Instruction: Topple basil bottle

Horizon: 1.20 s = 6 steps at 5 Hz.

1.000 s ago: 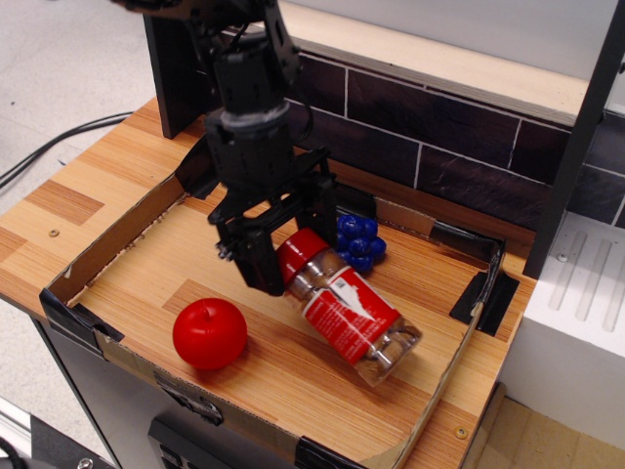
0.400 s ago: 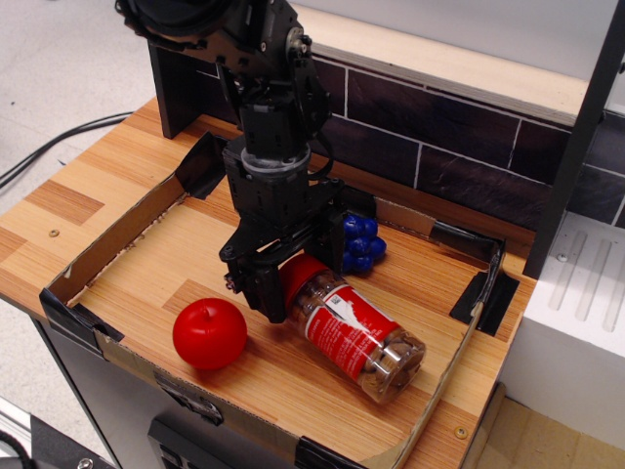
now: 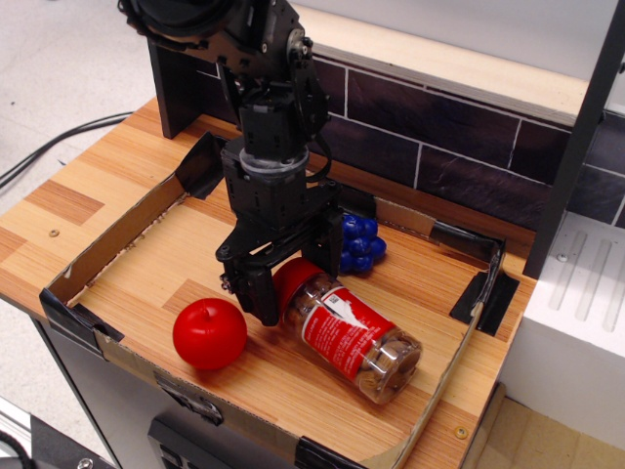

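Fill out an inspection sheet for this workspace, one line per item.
Surface: wooden table carrying a low cardboard tray.
Job's things: basil bottle lies on its side in the tray, red lid toward the claw.
Clutter: red apple at the tray's front left; blue grape cluster behind the bottle.
Grippers: claw straddles the lid end; whether it touches the lid cannot be told.
Cables: dark cable on the floor at left.
Surroundings: dark tiled wall behind; white unit at right.

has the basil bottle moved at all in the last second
Yes. The basil bottle lies on its side and has slid slightly toward the tray's front edge, its red lid drawing away from the blue grapes; the apple stayed put.
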Each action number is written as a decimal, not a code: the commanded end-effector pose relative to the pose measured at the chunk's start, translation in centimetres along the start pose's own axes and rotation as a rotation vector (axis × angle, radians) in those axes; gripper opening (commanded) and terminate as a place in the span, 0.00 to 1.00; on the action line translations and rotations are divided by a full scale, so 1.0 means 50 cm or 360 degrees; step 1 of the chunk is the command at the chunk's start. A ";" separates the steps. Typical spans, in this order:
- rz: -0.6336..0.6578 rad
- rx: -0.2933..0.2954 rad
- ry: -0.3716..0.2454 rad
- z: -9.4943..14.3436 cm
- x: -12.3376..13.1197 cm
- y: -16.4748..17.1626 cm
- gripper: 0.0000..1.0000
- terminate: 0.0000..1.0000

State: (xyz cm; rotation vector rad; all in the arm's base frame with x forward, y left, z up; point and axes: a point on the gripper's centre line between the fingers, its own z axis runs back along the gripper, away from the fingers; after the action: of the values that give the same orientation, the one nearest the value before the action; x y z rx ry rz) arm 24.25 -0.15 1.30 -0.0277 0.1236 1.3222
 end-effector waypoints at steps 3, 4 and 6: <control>0.0010 -0.0168 -0.0069 0.091 -0.027 -0.028 1.00 0.00; -0.0055 -0.0185 -0.0074 0.125 -0.048 -0.019 1.00 0.00; -0.0155 -0.0148 -0.0107 0.154 -0.072 -0.018 1.00 0.00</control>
State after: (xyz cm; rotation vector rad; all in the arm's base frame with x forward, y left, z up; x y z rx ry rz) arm 23.56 -3.33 7.94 -0.0293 0.0509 1.2337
